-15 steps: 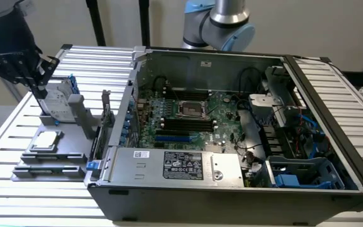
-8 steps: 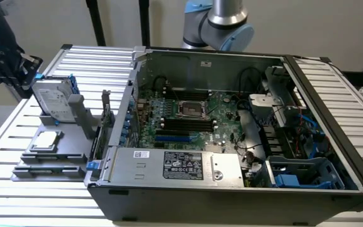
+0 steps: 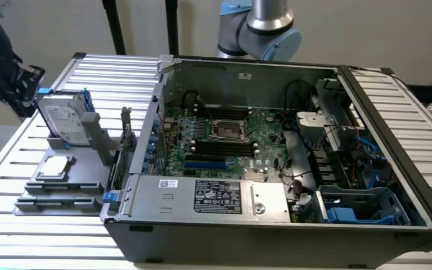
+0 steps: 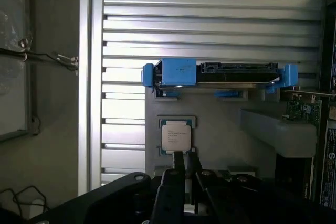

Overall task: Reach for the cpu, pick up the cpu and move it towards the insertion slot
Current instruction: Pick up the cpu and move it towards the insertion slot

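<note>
cpu [image 4: 176,137] in grey holder [image 4: 220,135], ahead of tool [image 4: 186,167]

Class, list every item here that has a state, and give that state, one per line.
cpu: lying flat in the grey holder, ungripped.
insertion slot: empty, no chip seated.
computer case: open, inside exposed.
hard drive: propped on edge in the holder.
tool: holding nothing.
</note>
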`<state>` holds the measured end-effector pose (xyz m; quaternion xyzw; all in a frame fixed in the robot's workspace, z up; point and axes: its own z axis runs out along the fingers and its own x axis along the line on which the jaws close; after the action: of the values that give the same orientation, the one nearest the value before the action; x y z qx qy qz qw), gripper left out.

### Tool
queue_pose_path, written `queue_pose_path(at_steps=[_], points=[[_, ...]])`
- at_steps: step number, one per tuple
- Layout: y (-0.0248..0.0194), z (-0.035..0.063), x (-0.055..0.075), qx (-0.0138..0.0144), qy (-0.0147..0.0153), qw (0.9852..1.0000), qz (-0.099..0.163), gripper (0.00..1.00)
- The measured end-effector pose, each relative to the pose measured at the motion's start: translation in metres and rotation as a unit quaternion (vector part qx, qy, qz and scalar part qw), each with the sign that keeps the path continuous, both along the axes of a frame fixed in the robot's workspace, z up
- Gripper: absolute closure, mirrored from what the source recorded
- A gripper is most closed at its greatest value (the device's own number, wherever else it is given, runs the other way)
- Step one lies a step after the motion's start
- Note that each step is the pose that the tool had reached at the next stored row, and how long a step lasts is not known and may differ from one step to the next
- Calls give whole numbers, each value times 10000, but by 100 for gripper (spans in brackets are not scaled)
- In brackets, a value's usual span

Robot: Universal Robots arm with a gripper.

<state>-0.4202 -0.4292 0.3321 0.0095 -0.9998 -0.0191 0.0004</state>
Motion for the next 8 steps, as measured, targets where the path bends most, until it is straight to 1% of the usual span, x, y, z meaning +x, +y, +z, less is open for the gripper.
queue_pose_path(at_steps=[2,3,4,5,6,7,8], points=[[0,0,0,0,0,10000,0,70],[0,0,0,0,0,10000,0,70],[0,-1,0,0,0,10000,0,64],[0,-2,-1,0,0,10000,0,64],[0,-5,-1,0,0,10000,0,53],[-1,-11,-2,1,-1,10000,0,53],[0,-18,-2,0,-1,10000,0,47]])
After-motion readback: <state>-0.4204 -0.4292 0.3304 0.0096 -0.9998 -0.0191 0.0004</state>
